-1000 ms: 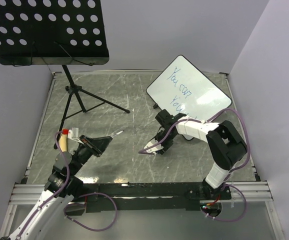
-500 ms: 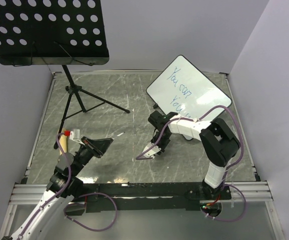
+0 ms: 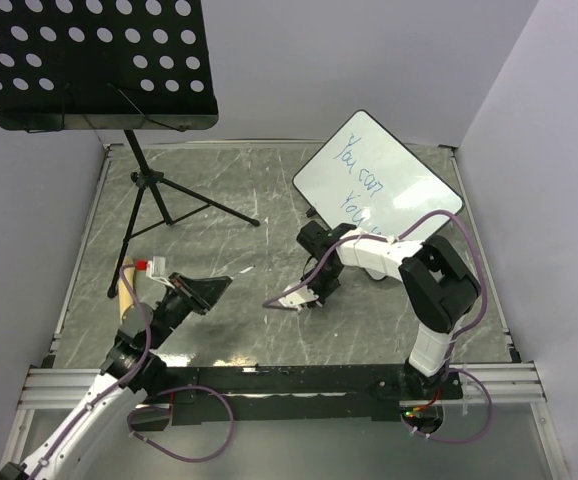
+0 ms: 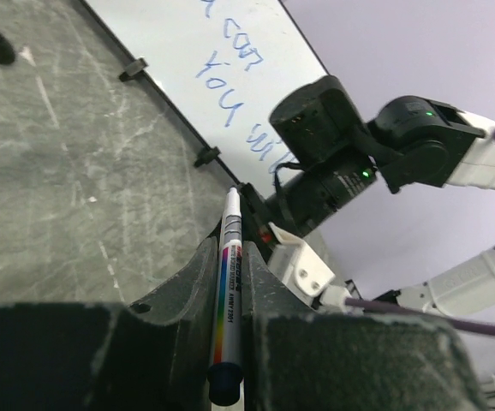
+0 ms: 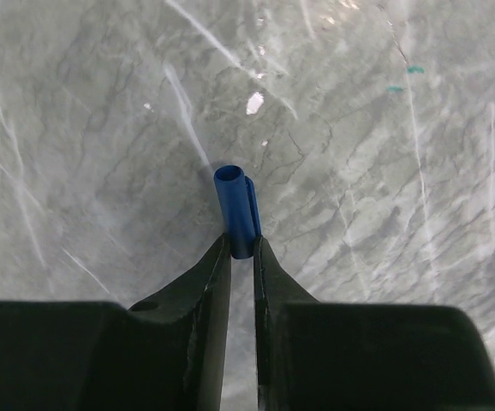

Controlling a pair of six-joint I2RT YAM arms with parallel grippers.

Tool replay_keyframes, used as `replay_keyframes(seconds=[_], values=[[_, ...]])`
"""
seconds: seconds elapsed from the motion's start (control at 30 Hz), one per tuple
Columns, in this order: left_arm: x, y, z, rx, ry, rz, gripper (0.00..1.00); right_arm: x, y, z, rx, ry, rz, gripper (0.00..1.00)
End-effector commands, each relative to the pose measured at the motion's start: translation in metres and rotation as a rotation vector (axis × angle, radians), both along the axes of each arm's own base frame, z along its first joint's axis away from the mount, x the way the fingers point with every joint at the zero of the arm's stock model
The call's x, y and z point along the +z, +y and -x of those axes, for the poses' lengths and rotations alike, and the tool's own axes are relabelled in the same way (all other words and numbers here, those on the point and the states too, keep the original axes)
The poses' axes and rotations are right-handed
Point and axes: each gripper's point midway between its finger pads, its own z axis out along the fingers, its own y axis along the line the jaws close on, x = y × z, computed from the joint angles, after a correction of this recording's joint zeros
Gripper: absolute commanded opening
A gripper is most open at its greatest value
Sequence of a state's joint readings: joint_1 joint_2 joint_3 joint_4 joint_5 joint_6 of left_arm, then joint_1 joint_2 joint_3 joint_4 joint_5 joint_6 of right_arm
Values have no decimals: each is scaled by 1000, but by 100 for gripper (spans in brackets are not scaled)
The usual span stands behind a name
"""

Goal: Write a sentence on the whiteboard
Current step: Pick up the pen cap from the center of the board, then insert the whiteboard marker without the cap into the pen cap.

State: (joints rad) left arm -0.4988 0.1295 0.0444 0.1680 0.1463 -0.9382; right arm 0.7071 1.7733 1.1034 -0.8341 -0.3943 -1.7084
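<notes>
The left hand is closed tight on a white-barrelled marker with a rainbow stripe down its label. The barrel is clamped lengthwise between the two dark fingers, and the bare tip points away towards the right arm. Opposite it, the right hand is pinched on the lower end of a short blue plastic cap, which sticks out beyond the fingertips. From the wrist view I cannot tell whether the cap's far end touches the grey marbled surface or hangs just above it. Seen from above, the right hand sits low and the left hand higher over the near half of that surface, facing one another but apart.

Beyond the right hand, towards the far right corner, the white glossy rectangular whiteboard with its thin black frame stands tilted on small black feet. It already carries the blue handwritten sentence in two lines, reading roughly "You can" over "You will", though the right arm covers the end of the lower line. At the far left stands the black perforated music-stand tray on its tripod, which plays no part here.

With both lines apparently complete, the writing looks finished, and the step in hand seems to be putting the marker away. The next move would be to bring the cap's open mouth in line with the marker tip and press the two together along one axis. Both grips must hold firm, because a small misalignment would make the cap skid off or twist the marker.
</notes>
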Motion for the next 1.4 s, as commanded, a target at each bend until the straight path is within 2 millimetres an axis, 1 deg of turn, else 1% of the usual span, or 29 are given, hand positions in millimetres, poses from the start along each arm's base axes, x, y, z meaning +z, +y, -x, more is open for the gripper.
replay_keyframes(seconds=[0.0, 0.03, 0.07, 0.2, 0.23, 0.3, 0.33, 0.4, 0.5, 0.53, 0.63, 0.73, 0.83, 0.97, 1.13, 1.37], values=[[-2, -13, 3, -77, -36, 53, 1, 10, -1, 7, -235, 112, -33, 7], [4, -15, 4, -91, -69, 71, 1, 13, -2, 8, -304, 139, -28, 6], [-8, -19, 5, -115, -35, 52, 1, 18, 1, 5, -344, 151, -44, 6], [-15, -29, 8, -178, -40, 37, 1, 28, 1, -3, -515, 201, -56, 6], [-24, -32, 6, -190, -5, 19, 1, 30, 1, -3, -533, 209, -59, 5], [-18, -38, 7, -222, -31, 12, 1, 37, 4, -7, -576, 235, -85, 5], [-25, -41, 5, -234, -3, -4, 1, 40, 5, -8, -586, 239, -95, 5], [-22, -45, 5, -259, -18, -12, 1, 47, 8, -12, -616, 257, -114, 5], [-34, -49, 2, -277, 18, -53, 1, 56, 14, -18, -637, 272, -135, 4], [-32, -53, -1, -287, 19, -61, 1, 61, 16, -23, -643, 266, -147, 4], [-36, -58, -2, -316, 34, -92, 1, 68, 20, -27, -656, 271, -159, 4], [-40, -61, -3, -330, 38, -110, 1, 75, 25, -29, -656, 283, -171, 4], [-39, -65, -1, -354, 33, -110, 1, 76, 27, -28, -658, 287, -166, 3], [-33, -70, -1, -372, 15, -91, 1, 74, 30, -26, -653, 285, -155, 3], [-31, -73, -4, -369, 12, -82, 1, 74, 35, -24, -639, 286, -158, 3], [-30, -77, -8, -360, 12, -80, 1, 71, 44, -13, -613, 296, -144, 3]])
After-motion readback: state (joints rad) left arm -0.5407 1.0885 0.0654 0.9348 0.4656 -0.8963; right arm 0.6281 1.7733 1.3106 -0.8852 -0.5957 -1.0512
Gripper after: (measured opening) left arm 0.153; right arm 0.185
